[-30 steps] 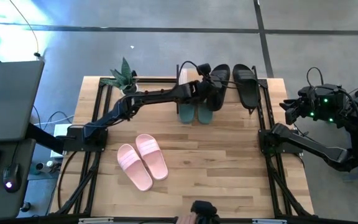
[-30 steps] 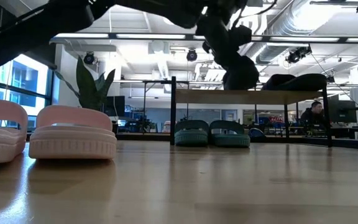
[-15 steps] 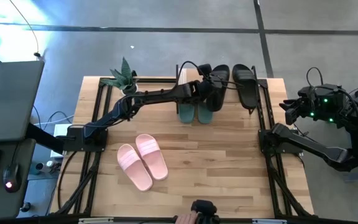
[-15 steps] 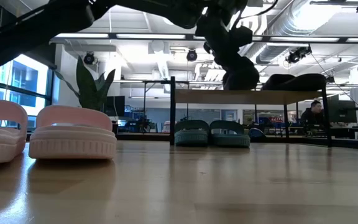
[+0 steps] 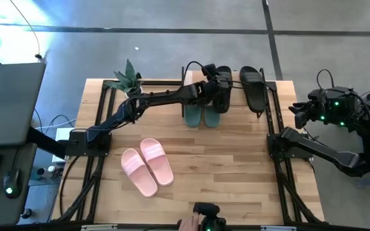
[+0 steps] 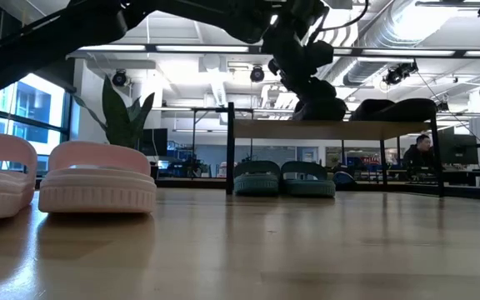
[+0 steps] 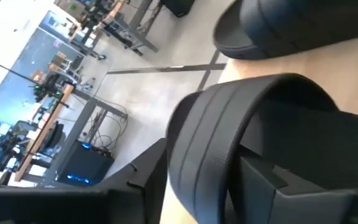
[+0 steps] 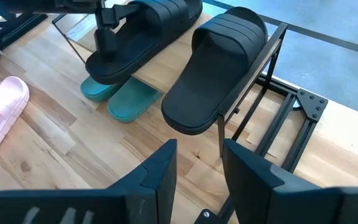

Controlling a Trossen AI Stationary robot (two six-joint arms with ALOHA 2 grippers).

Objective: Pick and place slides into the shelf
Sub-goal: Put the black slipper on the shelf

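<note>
Two black slides lie on the shelf's wooden top (image 5: 236,96) at the table's far edge. The left one (image 5: 222,96) (image 6: 319,108) overhangs the near edge. The right one (image 5: 254,86) (image 8: 213,68) lies beside it. My left gripper (image 5: 214,86) (image 7: 204,168) stands open over the left slide, its fingers on either side of the wide strap (image 7: 253,118). The pink slides (image 5: 148,165) rest sole down on the table, near left. My right gripper (image 8: 197,180) waits open at the table's right edge. My left gripper has one finger (image 7: 278,186) under the black slide's strap and the other (image 7: 145,183) outside it, coming from the table's left and slanting down. Whether either finger touches the strap I cannot tell. The slide lies sole down on the shelf top.
A teal pair (image 5: 201,117) (image 6: 283,177) stands on the table under the shelf. A potted plant (image 5: 127,80) is at the far left corner. Bare wood lies between the shelf and the pink slides. A person's hand (image 5: 188,224) shows at the near edge.
The left black slide hung tilted below my left gripper. It has now settled flat onto the shelf's top, and the gripper stays over it.
</note>
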